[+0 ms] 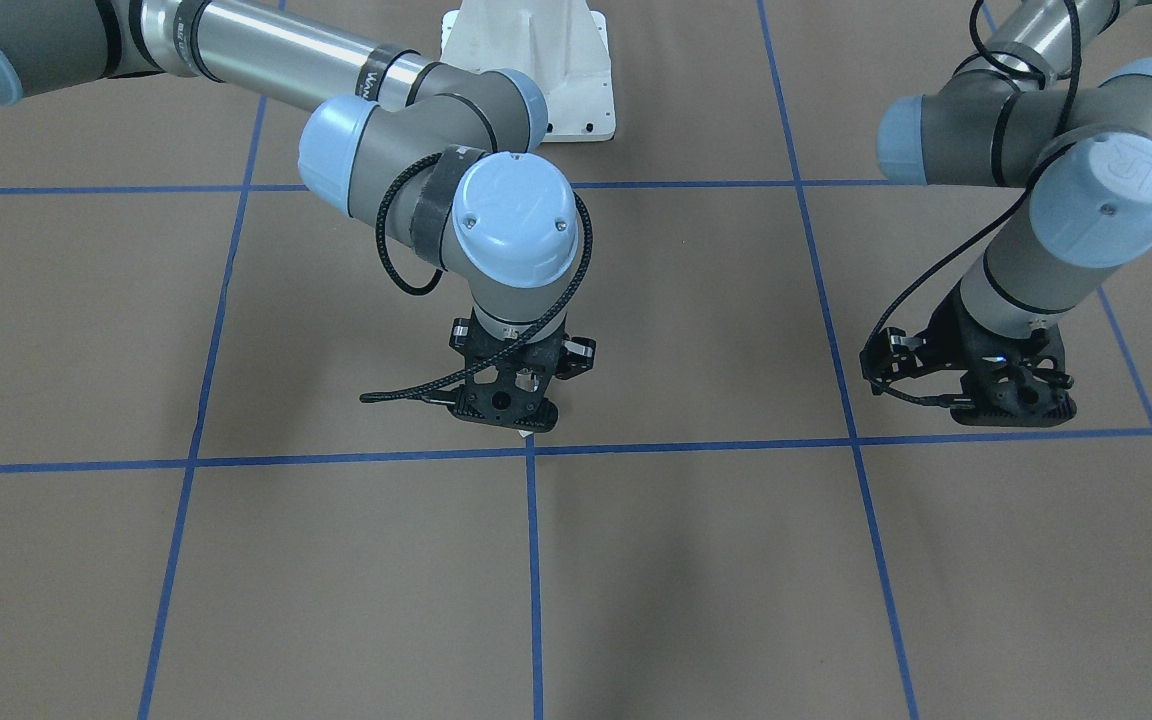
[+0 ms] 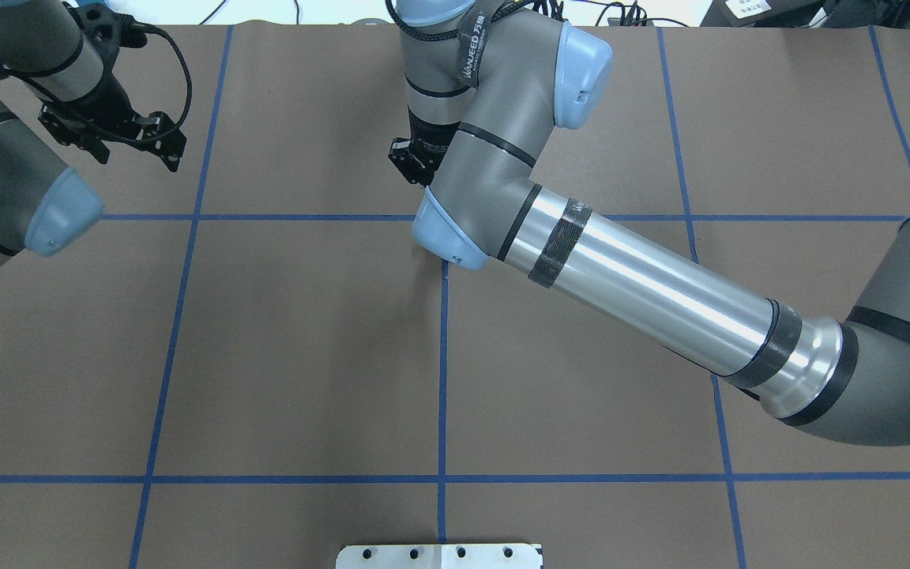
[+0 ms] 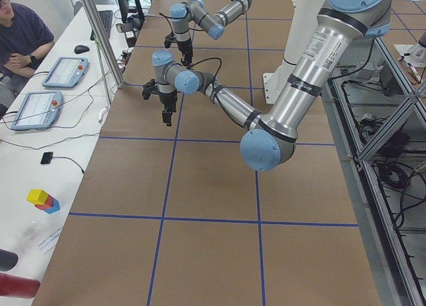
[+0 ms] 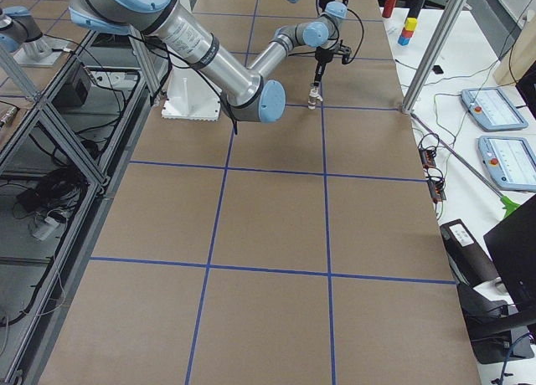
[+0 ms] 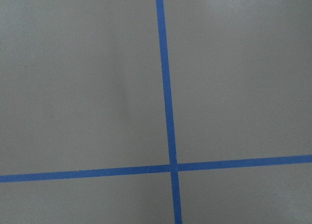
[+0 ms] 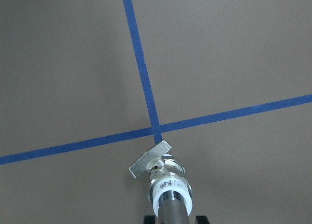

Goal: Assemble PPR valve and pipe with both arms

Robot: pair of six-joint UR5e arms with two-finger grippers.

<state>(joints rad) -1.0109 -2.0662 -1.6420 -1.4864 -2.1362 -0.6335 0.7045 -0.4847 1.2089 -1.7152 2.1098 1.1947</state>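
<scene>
Reaches with the right arm point(image 2: 637, 284) from the side to mid-tabletop point(image 2: 305, 356), forearm slanting, wrist turned straight down. Clamps the pipe point(image 6: 174, 212) in the right tool point(image 1: 514, 412), jaws closed on the chrome shaft. Carries the valve point(image 6: 168, 182) on the pipe's far end, white collar against chrome, lever tab point(image 6: 148, 159) jutting sideways, lower end right at a tape crossing point(image 6: 156, 126). Cannot tell whether it touches the tabletop. Loses the right tool's fingertips at the wrist view's bottom edge, bar two dark slivers flanking the pipe. Holds the left arm point(image 1: 956, 125) bent, well apart, with the left tool point(image 1: 1014, 405) well above bare tabletop. Keeps it fully open, only tabletop and tape in its wrist view.
</scene>
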